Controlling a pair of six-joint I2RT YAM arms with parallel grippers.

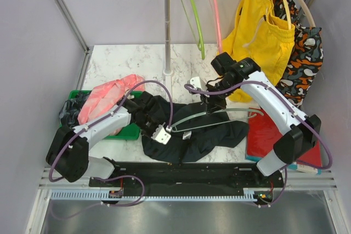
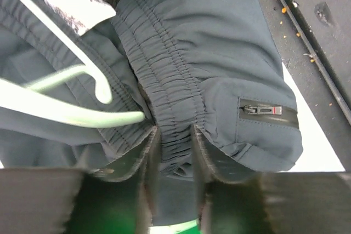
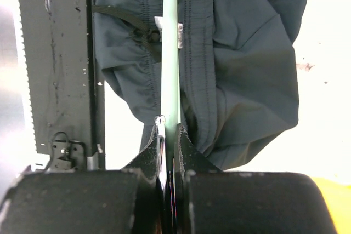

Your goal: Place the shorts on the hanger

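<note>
The left gripper (image 2: 174,154) is closing on the elastic waistband of the shorts (image 1: 214,135), which lie crumpled on the table (image 1: 120,58) between the arms. The hanger (image 1: 219,114) lies across them, its left tip resting on the inner waistband. The right gripper (image 3: 171,135) is clamped on the hanger bar. To do this well, the left should stretch the waistband outward over that tip while the right holds the hanger level and steady
</note>
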